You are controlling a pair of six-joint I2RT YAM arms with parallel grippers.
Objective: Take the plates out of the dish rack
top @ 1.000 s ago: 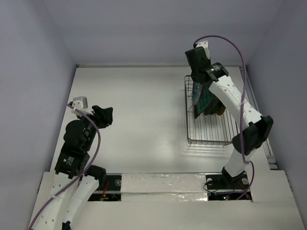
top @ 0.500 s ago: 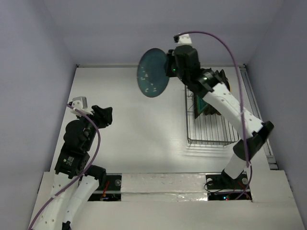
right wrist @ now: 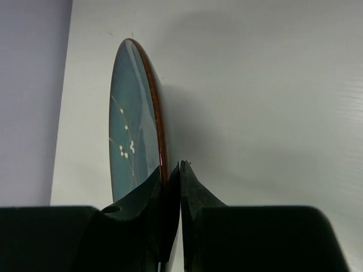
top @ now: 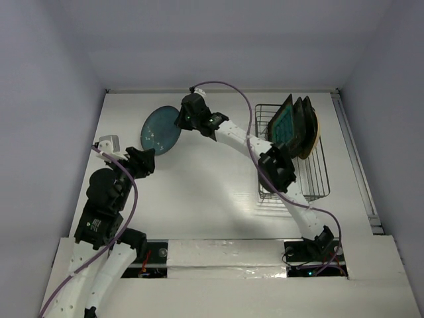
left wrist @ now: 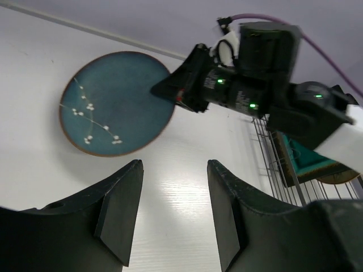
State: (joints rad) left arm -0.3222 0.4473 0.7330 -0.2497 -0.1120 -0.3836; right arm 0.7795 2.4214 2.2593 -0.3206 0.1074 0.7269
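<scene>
My right gripper point(top: 180, 121) is shut on the rim of the round teal plate point(top: 161, 130), which has small white flowers. It holds the plate low over the table's far left, and I cannot tell whether the plate touches the table. The right wrist view shows the plate point(right wrist: 127, 130) edge-on between the shut fingers of my right gripper point(right wrist: 173, 167). My left gripper point(top: 142, 161) is open and empty just in front of the plate point(left wrist: 116, 103). The wire dish rack point(top: 291, 182) stands at the right. At its back stand the square plate with teal centre point(top: 285, 124), a black square plate point(top: 300, 122) and the tan plate point(top: 313, 136).
The right arm point(top: 252, 142) stretches across the middle of the table from the rack side. The back wall runs just behind the plate and the rack. In the left wrist view the rack point(left wrist: 266, 164) is at the right edge, behind the right wrist point(left wrist: 249, 85).
My right gripper lifted the teal plate out of the rack, swung it left across the table and lowered it at the far left. The left arm has not moved.
</scene>
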